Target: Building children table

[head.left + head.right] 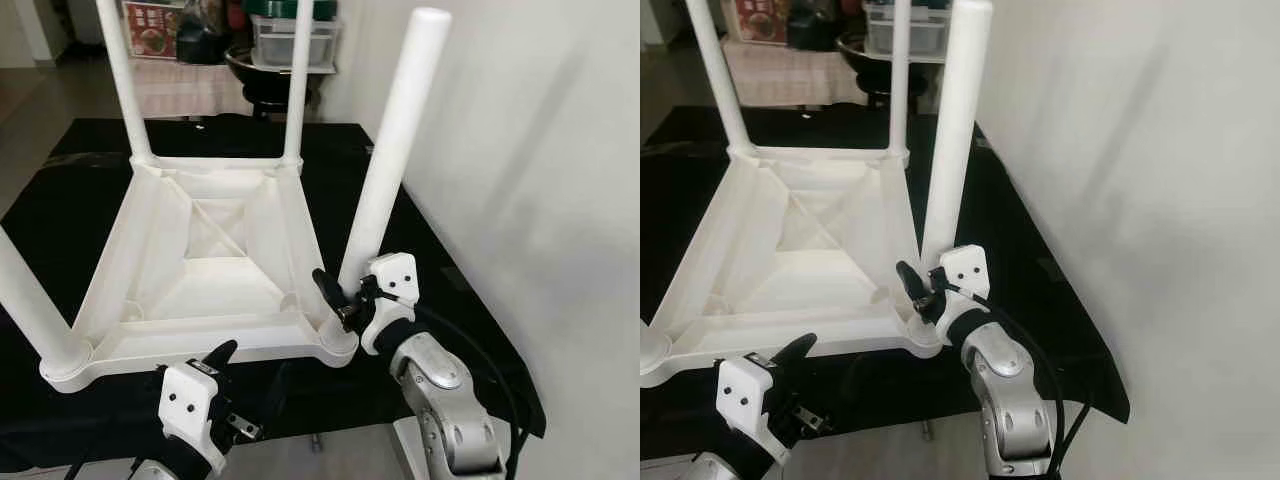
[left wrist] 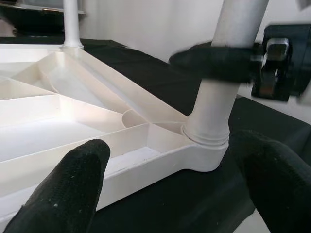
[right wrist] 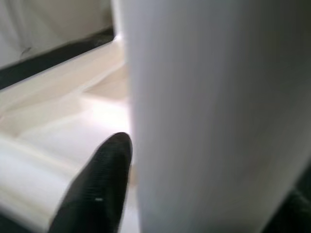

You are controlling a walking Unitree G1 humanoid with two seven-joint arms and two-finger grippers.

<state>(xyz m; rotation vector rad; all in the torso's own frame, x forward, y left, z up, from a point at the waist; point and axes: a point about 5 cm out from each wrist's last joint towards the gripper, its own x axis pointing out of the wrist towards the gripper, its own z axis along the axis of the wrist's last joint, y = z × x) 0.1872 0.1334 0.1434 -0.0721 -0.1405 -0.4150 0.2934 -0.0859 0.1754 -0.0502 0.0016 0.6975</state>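
Upturned white children's table (image 1: 215, 260) on the black-covered counter (image 1: 440, 260), right tool (image 1: 345, 300) clamped on the near-right leg (image 1: 395, 150).

The table lies top-down, its ribbed underside facing up. The leg the right tool holds stands in the corner socket directly below that tool, leaning slightly away from the table; the black fingers (image 2: 214, 63) wrap the leg low, just above the socket collar. Two more legs (image 1: 125, 80) rise at the far corners beyond the tool, another at the near-left corner. The left tool (image 1: 205, 385) hovers with fingers spread wide just short of the table's near edge, touching nothing.
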